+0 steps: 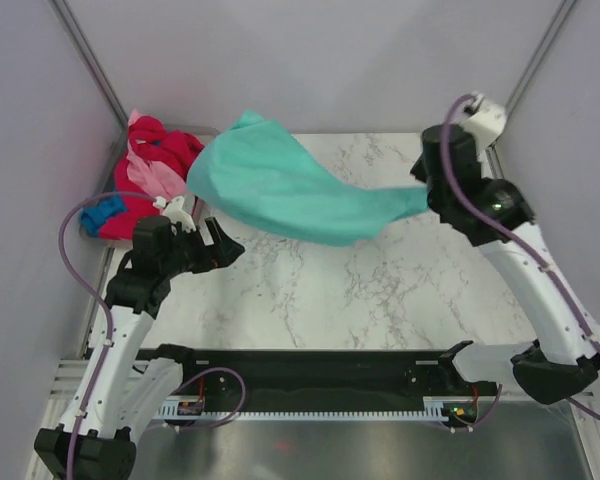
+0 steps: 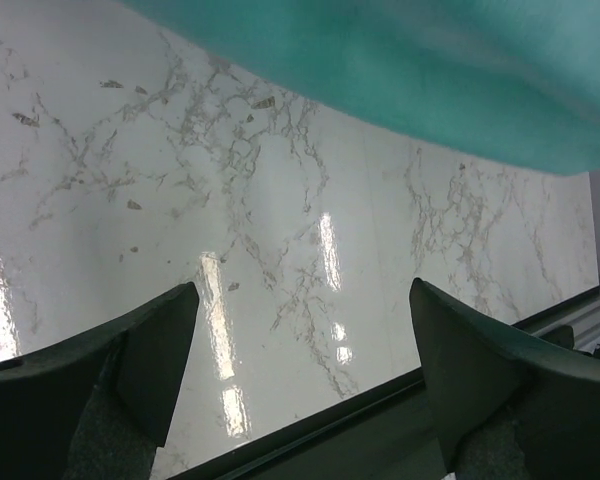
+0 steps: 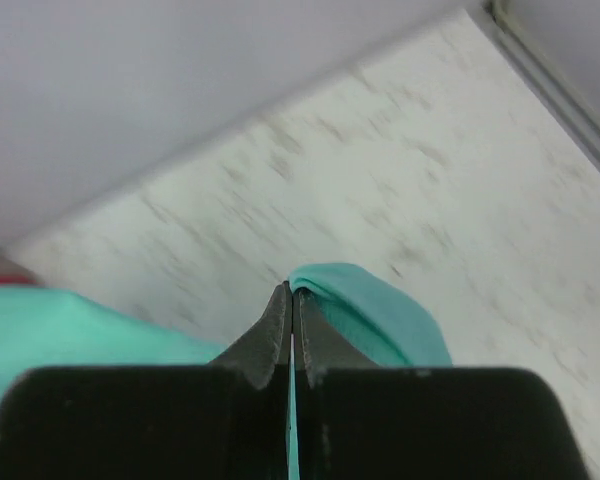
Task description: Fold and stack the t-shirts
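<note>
- I see the teal t-shirt (image 1: 290, 190) stretched out above the marble table (image 1: 380, 290), toward the far side. Its long axis runs left to right in the top view.
- The shirt's broad end points left and it tapers to a narrow tip on the right.
- My right gripper (image 3: 290, 300) is clamped on that narrow tip, with the jaws pressed together and cloth bunched at them.
- My left gripper (image 2: 302, 290) sits on the near side of the shirt's broad end. Its jaws are spread wide, holding nothing and clear of the cloth.
- Just left of the broad end lies a heap of a red t-shirt (image 1: 150, 135), a pink t-shirt (image 1: 160, 175) and a blue t-shirt (image 1: 105, 212). I cannot tell whether a container holds them.
- Grey walls (image 1: 310, 60) close in behind the shirt and on both sides.
</note>
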{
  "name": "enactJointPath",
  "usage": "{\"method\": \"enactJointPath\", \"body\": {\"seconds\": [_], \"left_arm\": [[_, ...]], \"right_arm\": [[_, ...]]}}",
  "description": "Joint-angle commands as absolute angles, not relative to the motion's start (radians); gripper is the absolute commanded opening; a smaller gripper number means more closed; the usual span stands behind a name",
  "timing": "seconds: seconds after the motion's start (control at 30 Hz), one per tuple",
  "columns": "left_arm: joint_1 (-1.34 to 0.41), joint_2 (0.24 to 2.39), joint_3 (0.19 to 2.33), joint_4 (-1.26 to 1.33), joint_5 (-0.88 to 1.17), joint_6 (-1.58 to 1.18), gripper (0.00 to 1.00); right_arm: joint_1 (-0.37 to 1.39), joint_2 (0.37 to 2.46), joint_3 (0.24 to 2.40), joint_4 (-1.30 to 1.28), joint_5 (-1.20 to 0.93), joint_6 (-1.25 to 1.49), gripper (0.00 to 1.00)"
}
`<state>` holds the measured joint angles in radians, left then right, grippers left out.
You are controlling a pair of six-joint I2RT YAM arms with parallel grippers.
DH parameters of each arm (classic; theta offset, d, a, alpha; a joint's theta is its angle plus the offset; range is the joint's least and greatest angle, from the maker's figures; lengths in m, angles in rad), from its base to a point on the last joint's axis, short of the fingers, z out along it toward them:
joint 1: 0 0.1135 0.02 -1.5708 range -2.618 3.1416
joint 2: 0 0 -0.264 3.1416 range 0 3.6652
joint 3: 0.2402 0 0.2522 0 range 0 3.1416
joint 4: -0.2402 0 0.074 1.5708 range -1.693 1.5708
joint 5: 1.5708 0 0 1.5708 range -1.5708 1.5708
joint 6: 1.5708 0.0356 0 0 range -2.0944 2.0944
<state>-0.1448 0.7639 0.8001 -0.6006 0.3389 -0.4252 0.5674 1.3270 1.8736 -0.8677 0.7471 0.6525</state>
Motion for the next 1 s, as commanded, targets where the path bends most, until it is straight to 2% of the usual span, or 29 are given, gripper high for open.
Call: {"method": "enactJointPath", "body": {"seconds": [0.0, 0.07, 0.13, 0.17, 0.27, 0.33, 0.43, 0.5, 0.57, 0.67, 0.8, 0.87, 0.97], "left_arm": [[-0.159, 0.767, 0.804, -0.594, 0.292, -0.419, 0.93], [-0.178, 0.778, 0.807, -0.604, 0.263, -0.425, 0.92], [-0.241, 0.791, 0.811, -0.629, 0.215, -0.443, 0.89], [-0.273, 0.816, 0.815, -0.641, 0.122, -0.454, 0.89], [-0.406, 0.929, 0.836, -0.724, -0.073, -0.528, 0.86], [-0.489, 0.991, 0.844, -0.750, -0.104, -0.584, 0.80], [-0.635, 1.057, 0.831, -0.749, -0.141, -0.685, 0.74], [-0.772, 1.098, 0.825, -0.742, -0.219, -0.742, 0.74], [-0.837, 1.147, 0.831, -0.717, -0.259, -0.796, 0.78], [-0.862, 1.267, 0.856, -0.687, -0.279, -0.804, 0.90], [-0.854, 1.304, 0.928, -0.686, -0.344, -0.772, 0.94], [-0.853, 1.260, 0.966, -0.678, -0.357, -0.747, 0.95], [-0.850, 1.221, 1.038, -0.681, -0.356, -0.692, 0.95]], "right_arm": [[0.525, 1.324, 1.454, -0.935, 0.740, 0.759, 0.00], [0.503, 1.263, 1.230, -0.890, 0.671, 0.804, 0.00], [0.488, 1.236, 1.111, -0.821, 0.629, 0.818, 0.00], [0.483, 1.224, 1.027, -0.801, 0.612, 0.824, 0.00], [0.474, 1.216, 0.951, -0.781, 0.612, 0.838, 0.00], [0.466, 1.206, 0.936, -0.770, 0.618, 0.830, 0.00], [0.454, 1.197, 0.931, -0.756, 0.618, 0.801, 0.00], [0.449, 1.189, 0.927, -0.743, 0.614, 0.776, 0.00], [0.449, 1.171, 0.908, -0.724, 0.588, 0.759, 0.00], [0.448, 1.128, 0.884, -0.695, 0.551, 0.739, 0.00], [0.448, 1.023, 0.893, -0.632, 0.431, 0.669, 0.00], [0.448, 0.993, 0.994, -0.600, 0.256, 0.597, 0.00], [0.449, 0.970, 1.276, -0.582, 0.203, 0.572, 0.00]]}}
